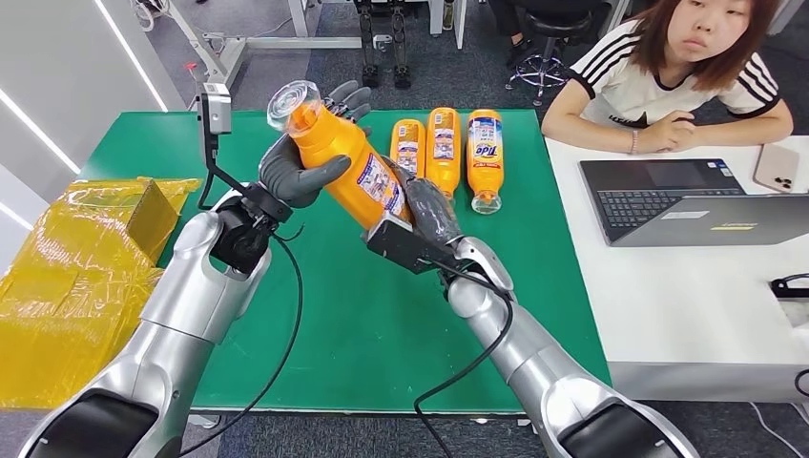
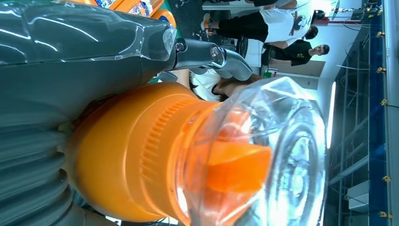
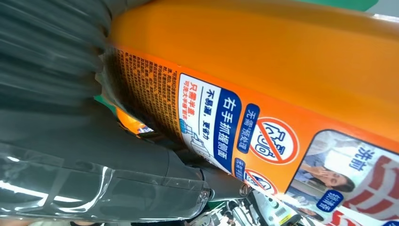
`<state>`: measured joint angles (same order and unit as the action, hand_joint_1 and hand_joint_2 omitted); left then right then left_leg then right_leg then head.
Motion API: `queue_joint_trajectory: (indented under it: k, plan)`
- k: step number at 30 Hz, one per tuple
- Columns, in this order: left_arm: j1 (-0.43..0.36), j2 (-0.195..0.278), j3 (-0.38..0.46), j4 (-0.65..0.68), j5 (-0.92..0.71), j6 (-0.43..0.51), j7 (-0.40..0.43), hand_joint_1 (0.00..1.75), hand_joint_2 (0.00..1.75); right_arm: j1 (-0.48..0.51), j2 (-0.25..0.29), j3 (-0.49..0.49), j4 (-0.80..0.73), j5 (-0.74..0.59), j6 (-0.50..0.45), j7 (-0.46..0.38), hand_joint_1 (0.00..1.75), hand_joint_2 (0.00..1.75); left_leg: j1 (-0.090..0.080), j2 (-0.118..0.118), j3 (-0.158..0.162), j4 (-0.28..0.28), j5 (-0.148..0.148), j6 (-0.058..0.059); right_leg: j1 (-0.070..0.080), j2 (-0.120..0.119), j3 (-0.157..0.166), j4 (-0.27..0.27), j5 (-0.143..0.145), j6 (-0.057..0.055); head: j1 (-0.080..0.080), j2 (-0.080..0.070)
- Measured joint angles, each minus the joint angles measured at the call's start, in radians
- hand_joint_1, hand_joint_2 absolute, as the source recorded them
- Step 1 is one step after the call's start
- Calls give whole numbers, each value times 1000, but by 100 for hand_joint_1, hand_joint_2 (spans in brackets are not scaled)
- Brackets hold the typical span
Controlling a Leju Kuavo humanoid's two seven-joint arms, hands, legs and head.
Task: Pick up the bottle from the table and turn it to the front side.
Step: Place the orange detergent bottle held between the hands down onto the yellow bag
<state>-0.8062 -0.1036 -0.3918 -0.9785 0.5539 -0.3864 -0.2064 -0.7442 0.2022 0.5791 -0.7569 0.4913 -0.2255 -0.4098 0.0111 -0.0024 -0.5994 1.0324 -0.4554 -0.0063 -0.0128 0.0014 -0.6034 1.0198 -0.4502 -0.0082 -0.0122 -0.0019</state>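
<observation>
The orange bottle [image 1: 345, 162] is in the air above the far middle part of the green tabletop [image 1: 382, 324], held between both of my hands and not touching the table. It is tilted, with its clear cap [image 1: 292, 102] pointing up and toward the far left corner and its base lower, toward me and to the right. My left hand [image 1: 298, 172] grasps the upper part of the bottle just under the cap: the thick grey thumb crosses the side that faces me and the darker fingers [image 1: 351, 98] come around from behind. In the left wrist view the cap [image 2: 277, 155] and the ribbed orange neck [image 2: 141, 150] are very close, sticking out clear of my grey palm. My right hand [image 1: 427, 208] grasps the lower part of the bottle, near its printed label [image 1: 380, 181]; in the right wrist view this label [image 3: 226, 127] lies against my thumb, with blue and white text blocks on it. Both my arms come up from the near edge of the table and bend inward, but the wrists stay well apart. Three more orange bottles [image 1: 444, 148] lie flat side by side near the far edge, just beyond my right hand. Yellow plastic wrapping [image 1: 76, 277] lies beside the left edge. A person [image 1: 668, 76] sits at a white desk [image 1: 687, 315] to the right with a laptop [image 1: 668, 200] and a phone [image 1: 776, 167].
</observation>
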Motion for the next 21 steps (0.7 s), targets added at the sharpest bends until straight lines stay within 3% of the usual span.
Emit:
queue_joint_trajectory:
  k: [2,5,7,8,9,10,11,12,14,15,21]
  plan:
    - [0,0,0,-1,0,0,0,11,175,0,0,0,2,0,0,0,175,175,0,0,0,0,0,0,0,0,0,0,0,0,0,0]
    - [0,0,0,-3,1,1,-1,24,175,1,0,0,5,0,0,0,175,175,0,0,0,0,0,0,0,0,0,0,0,0,0,0]
    - [0,1,1,-4,4,7,-6,94,175,2,-1,0,8,0,-3,1,175,175,0,0,0,0,0,0,0,0,0,0,0,0,0,0]
    - [0,2,2,-6,5,13,-13,121,175,5,-2,0,10,0,-5,1,175,175,0,0,0,0,0,0,0,0,0,0,0,0,0,0]
    - [0,2,3,-8,5,19,-22,127,175,9,-4,0,10,0,-7,1,175,175,0,0,0,0,0,0,0,0,0,0,0,0,0,0]
    - [0,2,4,-11,4,26,-31,105,175,14,-6,0,11,0,-9,0,175,175,0,0,0,0,0,0,0,0,0,0,0,0,0,0]
    - [0,2,6,-15,2,32,-39,102,175,19,-8,0,11,-1,-10,-2,175,175,0,0,0,0,0,0,0,0,0,0,0,0,0,0]
    - [1,2,6,-19,-1,38,-46,111,175,25,-11,0,12,-1,-11,-4,175,175,0,0,0,0,0,0,0,0,0,0,0,0,0,0]
    - [3,2,6,-26,-7,47,-54,167,175,33,-15,0,14,-5,-13,-11,175,175,0,0,0,0,0,0,0,0,0,0,0,0,0,0]
    - [4,1,6,-29,-10,49,-56,175,175,35,-16,0,16,-7,-15,-15,175,175,0,0,0,0,0,0,0,0,0,0,0,0,0,0]
    - [6,-9,6,-29,-5,28,-60,175,175,45,-25,-8,17,-66,-44,-48,175,175,0,0,0,0,0,0,0,0,-1,0,0,0,0,0]
